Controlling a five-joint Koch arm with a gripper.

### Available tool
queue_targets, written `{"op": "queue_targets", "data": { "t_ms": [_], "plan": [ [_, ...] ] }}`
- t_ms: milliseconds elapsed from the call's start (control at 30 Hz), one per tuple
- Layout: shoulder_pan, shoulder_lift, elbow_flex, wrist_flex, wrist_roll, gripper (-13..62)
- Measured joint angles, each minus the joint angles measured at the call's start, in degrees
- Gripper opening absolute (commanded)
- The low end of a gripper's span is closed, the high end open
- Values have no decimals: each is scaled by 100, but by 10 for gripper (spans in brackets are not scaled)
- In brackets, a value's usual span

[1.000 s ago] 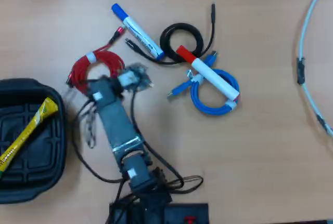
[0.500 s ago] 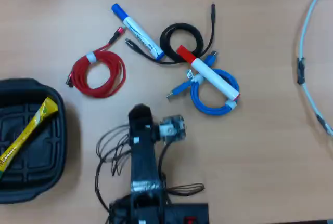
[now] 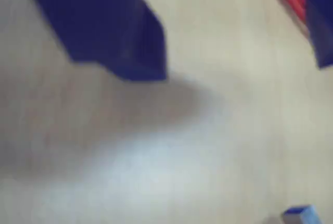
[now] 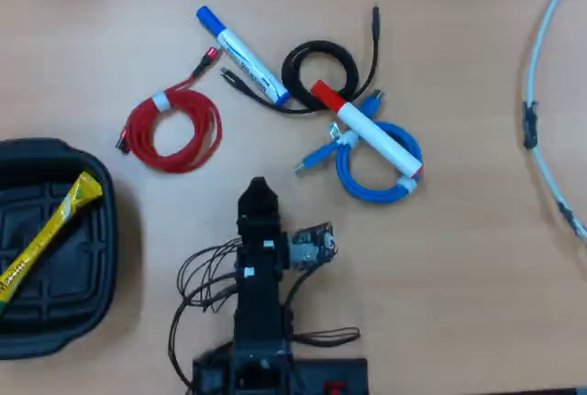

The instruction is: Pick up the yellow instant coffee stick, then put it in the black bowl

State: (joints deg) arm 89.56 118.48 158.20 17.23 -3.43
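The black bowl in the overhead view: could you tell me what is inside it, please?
The yellow instant coffee stick lies diagonally inside the black bowl. Nothing else shows there; the bowl's left part is cut off by the frame.

Glossy yellow foil stick; matt black plastic bowl; wood-look table.

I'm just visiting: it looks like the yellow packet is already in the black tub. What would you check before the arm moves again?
1. Yellow instant coffee stick inside the black bowl: ok, it lies slanted across the ribbed bottom.
2. Gripper away from the bowl: ok, it hangs over bare table.
3. Gripper carrying nothing: ok, nothing shows between its fingers.
4. Red cable coil and blue cable coil clear of the arm: ok, both lie beyond it.
5. Bowl fully in view: not ok, cut by the overhead view's left edge.
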Motion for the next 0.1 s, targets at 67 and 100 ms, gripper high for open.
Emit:
{"op": "queue_targets", "data": {
  "t_ms": [67, 100],
  "plan": [
    [-9, -18, 18, -114, 0, 301],
    [-9, -44, 53, -167, 0, 301]
  ]
}}
